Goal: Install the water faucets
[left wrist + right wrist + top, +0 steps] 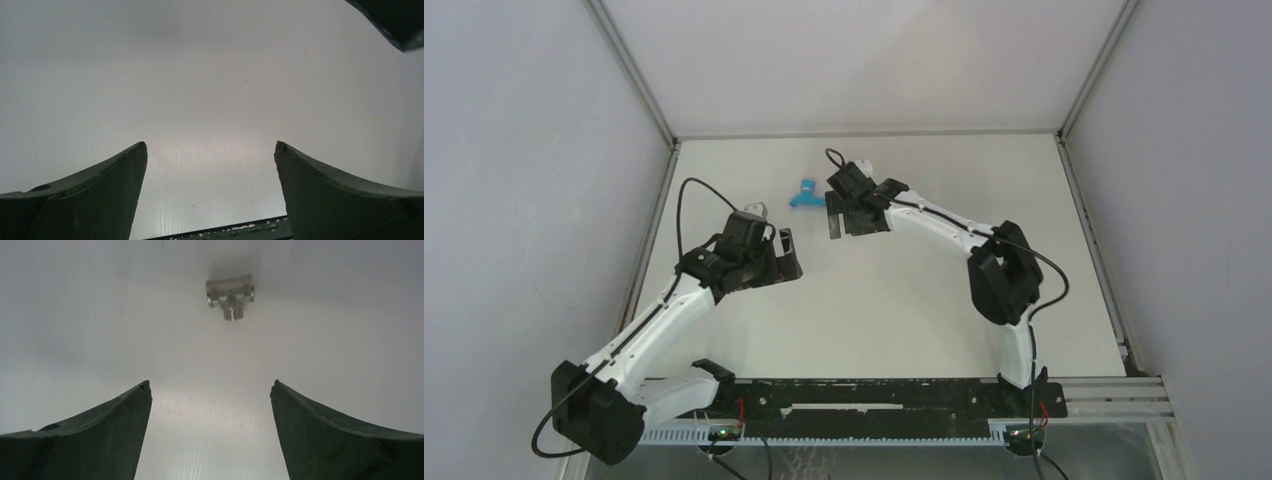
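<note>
The bright-blue bent tap [806,195] lies on the white table toward the back, just left of my right wrist. A small silver T-shaped metal fitting [230,292] lies on the table ahead of my right gripper [210,386], which is open and empty; I cannot make the fitting out in the top view. In the top view my right gripper [852,228] hangs over the table right of the tap. My left gripper [790,255] is open and empty, nearer and left of the tap; its wrist view [210,145] shows only bare table between the fingers.
Grey walls close in the table at left, back and right. A dark piece of the right gripper [395,20] shows at the top right corner of the left wrist view. A black rail [864,395] runs along the near edge.
</note>
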